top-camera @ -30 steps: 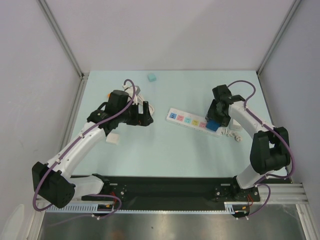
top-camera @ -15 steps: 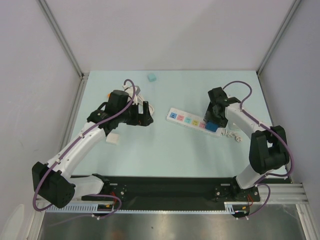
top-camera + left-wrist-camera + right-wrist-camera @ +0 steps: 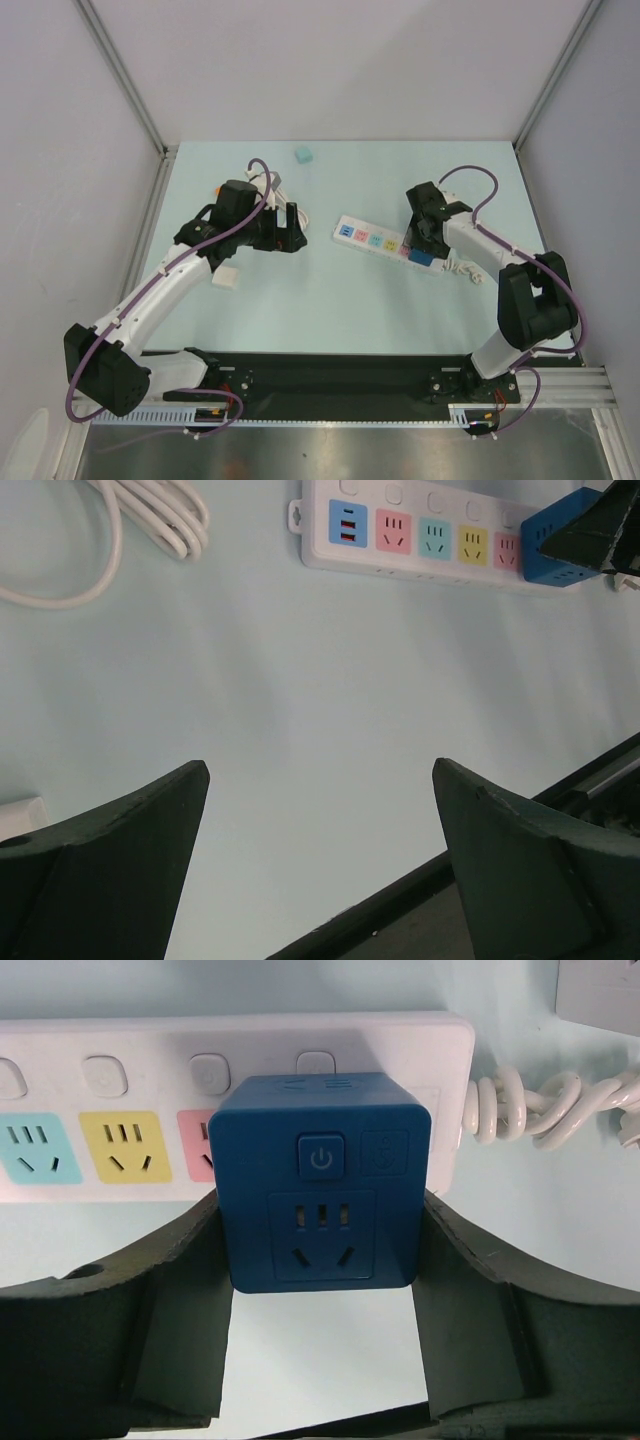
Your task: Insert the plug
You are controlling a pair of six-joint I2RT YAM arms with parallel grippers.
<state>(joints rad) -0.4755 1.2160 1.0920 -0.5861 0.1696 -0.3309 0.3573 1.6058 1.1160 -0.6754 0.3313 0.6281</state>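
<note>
Two fingers of the right gripper [image 3: 320, 1250] are what I watch first: they sit against opposite sides of the plug [image 3: 320, 1130] and clamp it between them.

The plug is a deep blue cube with rounded corners. The face turned to my wrist camera carries a square power button, a smaller square panel beside it, and a socket cut with a row of short slots above two angled ones.

It sits over the last position of the power strip [image 3: 368, 239], at the end where the strip's coiled cable [image 3: 530, 1110] leaves, right next to a pink outlet. I cannot tell from any view whether it is pushed fully home.

The strip is white, with coloured outlets in a row: blue at the far end, then pink, teal, yellow and pink. Each outlet has a small rounded button alongside it.

My left gripper [image 3: 320, 865] hangs off the strip's blue-outlet end, well apart from it, with its fingers spread wide and nothing between them. A loose white cord [image 3: 150, 520] lies just beyond that same end.

From the top view, a small teal cube [image 3: 303, 154] rests behind the strip towards the back wall. A white block [image 3: 228, 277] lies well off the blue-outlet end, nearer my side.
</note>
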